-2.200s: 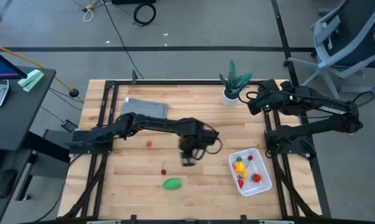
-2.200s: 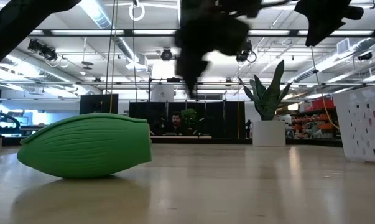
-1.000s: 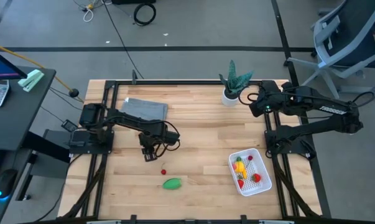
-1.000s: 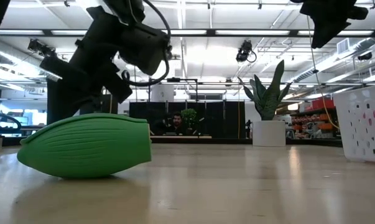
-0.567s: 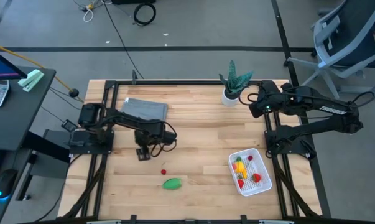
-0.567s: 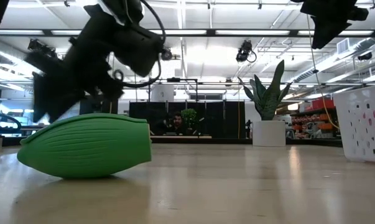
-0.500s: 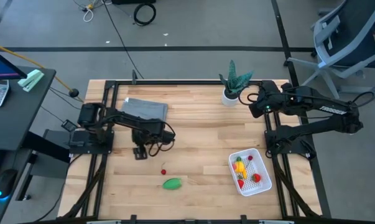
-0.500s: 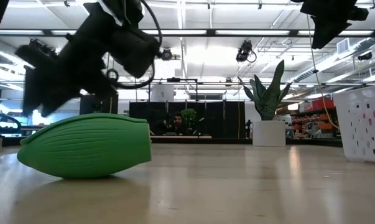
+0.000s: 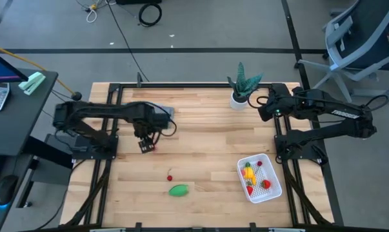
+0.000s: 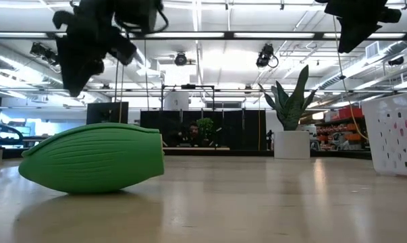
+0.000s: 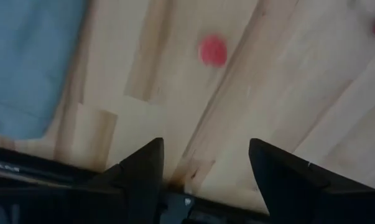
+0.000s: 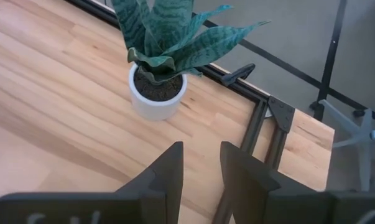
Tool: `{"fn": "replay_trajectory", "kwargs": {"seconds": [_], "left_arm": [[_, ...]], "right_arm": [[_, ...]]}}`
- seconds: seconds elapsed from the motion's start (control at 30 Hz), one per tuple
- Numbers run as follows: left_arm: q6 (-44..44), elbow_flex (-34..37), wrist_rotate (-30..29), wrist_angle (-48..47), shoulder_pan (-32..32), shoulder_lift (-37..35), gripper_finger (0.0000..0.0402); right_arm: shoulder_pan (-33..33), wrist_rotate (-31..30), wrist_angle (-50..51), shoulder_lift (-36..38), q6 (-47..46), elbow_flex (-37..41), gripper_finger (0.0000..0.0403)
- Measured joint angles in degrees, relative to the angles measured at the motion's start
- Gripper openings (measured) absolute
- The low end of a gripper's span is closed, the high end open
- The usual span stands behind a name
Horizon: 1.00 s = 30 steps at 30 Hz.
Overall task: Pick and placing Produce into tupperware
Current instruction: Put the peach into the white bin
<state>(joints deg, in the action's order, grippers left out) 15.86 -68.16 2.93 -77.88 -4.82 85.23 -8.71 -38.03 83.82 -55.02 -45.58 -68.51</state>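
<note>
Produce lies scattered: a small pink-red round piece [image 11: 212, 50] sits on the bare wood of the table [image 9: 200, 122] just under the left gripper [image 9: 145, 145], which hangs above the board with its two dark fingers [image 11: 140, 168] spread apart and nothing between them. Beside it, toward the table's far left corner, lies the grey folded cloth [image 9: 157, 111]. Nearer the front edge a tiny red piece [image 9: 169, 177] rests just beside the green oval vegetable [image 9: 178, 190], the ribbed body of which fills the low view's left side [image 10: 93, 157]. Well apart, at the front right, the white tupperware basket [image 9: 274, 187] holds yellow, orange and red pieces [image 9: 249, 174]. The right gripper [image 12: 196, 165] waits over the far right corner near the potted plant [image 9: 240, 90], its fingers parted and empty.
</note>
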Motion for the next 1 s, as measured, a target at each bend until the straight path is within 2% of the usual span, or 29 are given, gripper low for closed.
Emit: {"fn": "replay_trajectory", "kwargs": {"seconds": [0.23, 0.5, 0.67, 0.83, 1.0], "left_arm": [[-0.03, 1.19, -4.44, 1.95, -1.18, -5.84, 0.0246], [9.84, 11.95, -4.64, 19.53, 0.58, -6.72, 0.0245], [13.14, 15.64, -4.6, 23.81, 1.51, -6.79, 0.0232], [22.53, 18.77, -4.63, 24.12, 1.52, -6.75, 0.0226], [35.87, 21.75, -4.59, 29.62, 1.84, -6.75, 0.0226]], "right_arm": [[0.0, -0.66, -0.12, 0.0, -1.42, 0.0, 0.0114], [0.0, -0.82, -0.9, -0.02, -2.25, 0.15, 0.0114], [0.0, -0.86, -0.93, 0.0, -2.26, 0.15, 0.0114], [-0.01, -0.86, -0.98, 0.0, -2.86, 0.15, 0.0114], [0.0, -0.86, -1.1, 0.0, -2.83, 0.17, 0.0114]]}}
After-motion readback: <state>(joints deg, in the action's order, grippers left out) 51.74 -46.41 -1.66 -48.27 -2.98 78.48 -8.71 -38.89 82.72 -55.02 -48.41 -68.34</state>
